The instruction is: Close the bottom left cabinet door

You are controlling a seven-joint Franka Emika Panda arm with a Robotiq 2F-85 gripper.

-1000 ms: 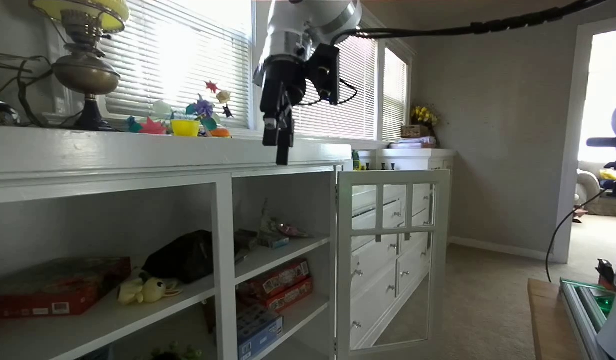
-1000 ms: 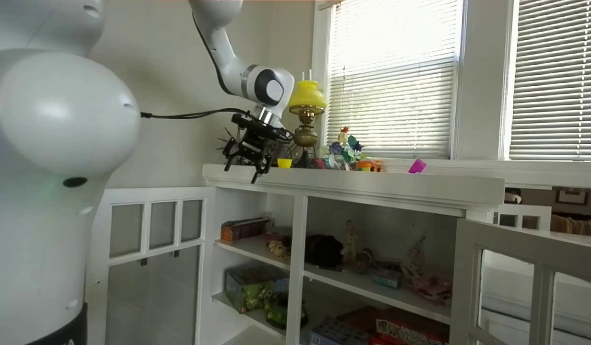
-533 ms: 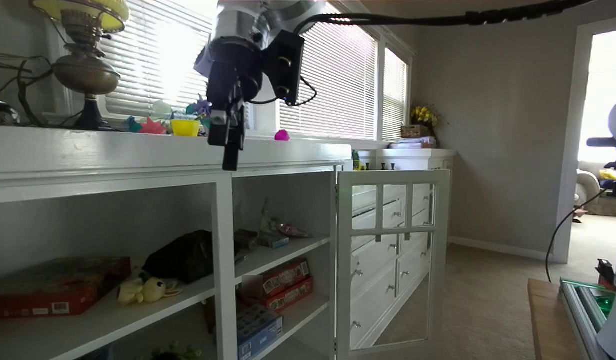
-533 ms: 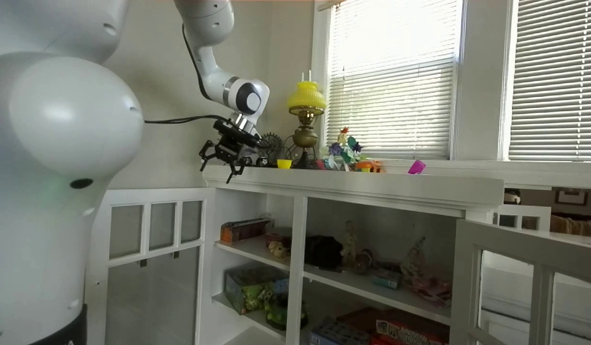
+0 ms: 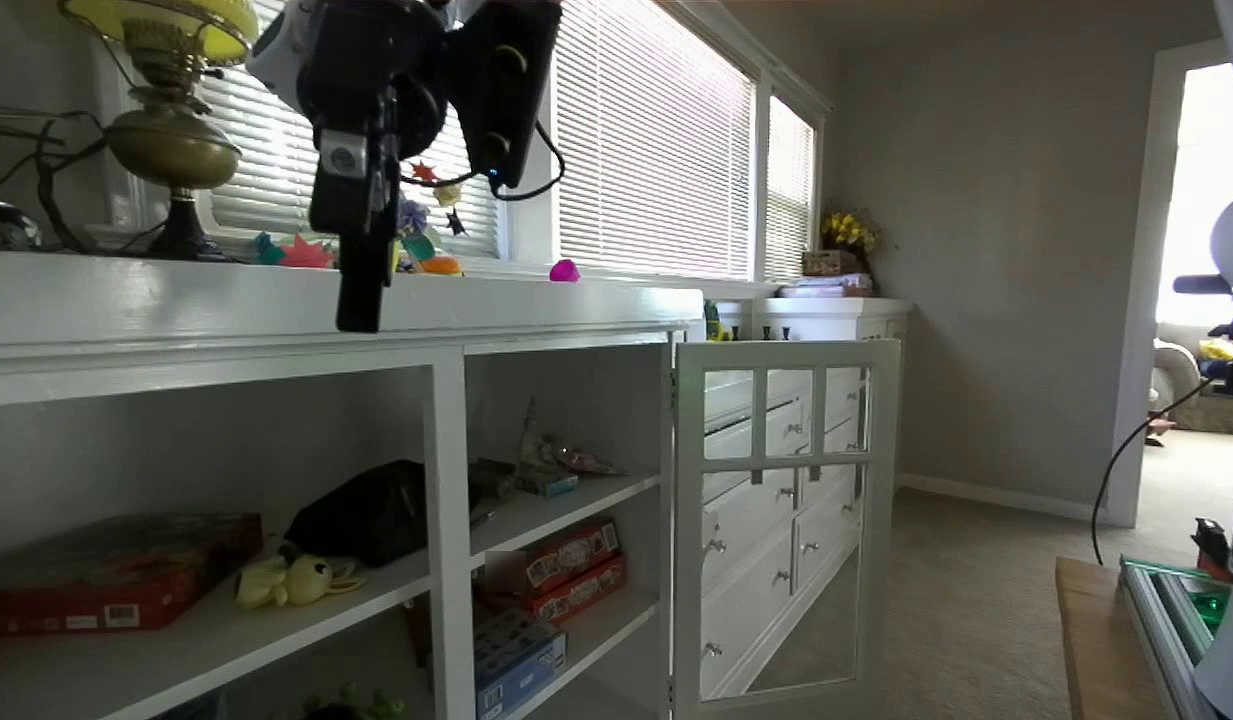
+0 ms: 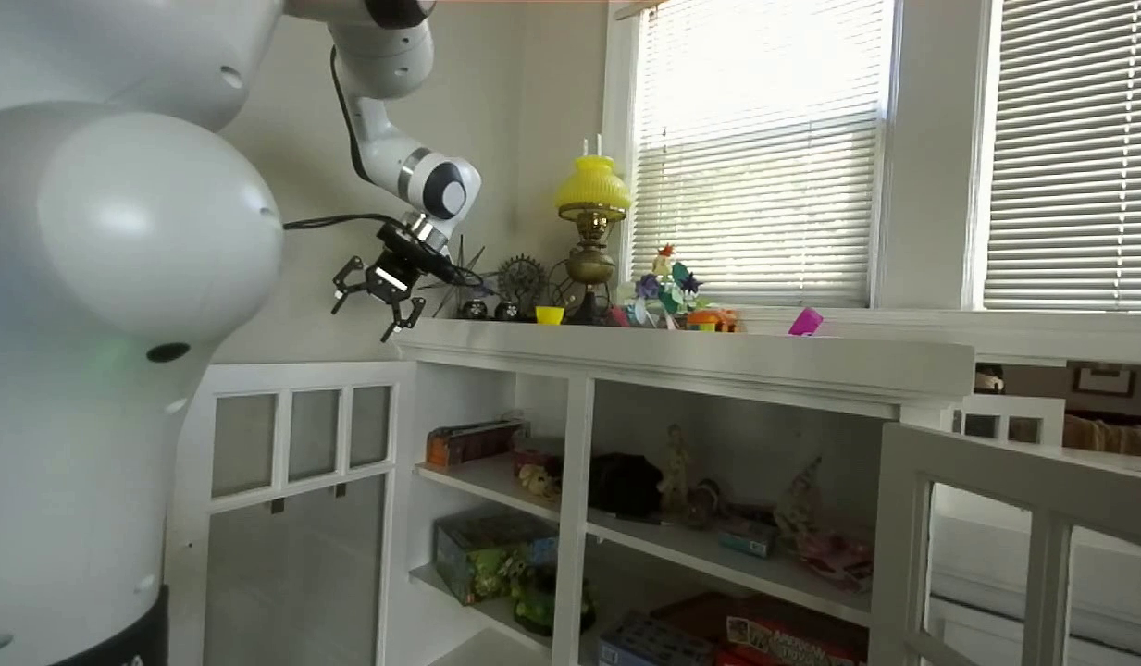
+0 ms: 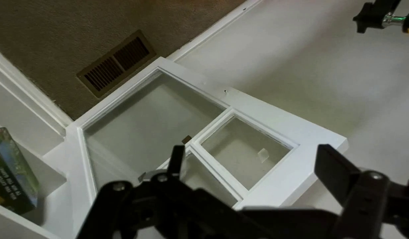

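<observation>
Two fingers (image 7: 176, 162) spread wide, nothing between them — my gripper (image 6: 360, 324) hangs above the left cabinet door (image 6: 297, 546), which stands open toward the wall (image 6: 302, 148).
Closing, I judge, is not yet begun. Dropping on the door's inner side could shove it wider; landing inside its frame (image 7: 290, 169) would likely press on glass (image 7: 148, 129). If I cut too close to the wall, the fingers may scrape it — and a low sideways sweep could clip the cabinet top (image 6: 690, 356).

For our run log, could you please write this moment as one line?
bottom left cabinet door: open | fingers: apart, empty, above door | contact: none seen | closing: pending
</observation>
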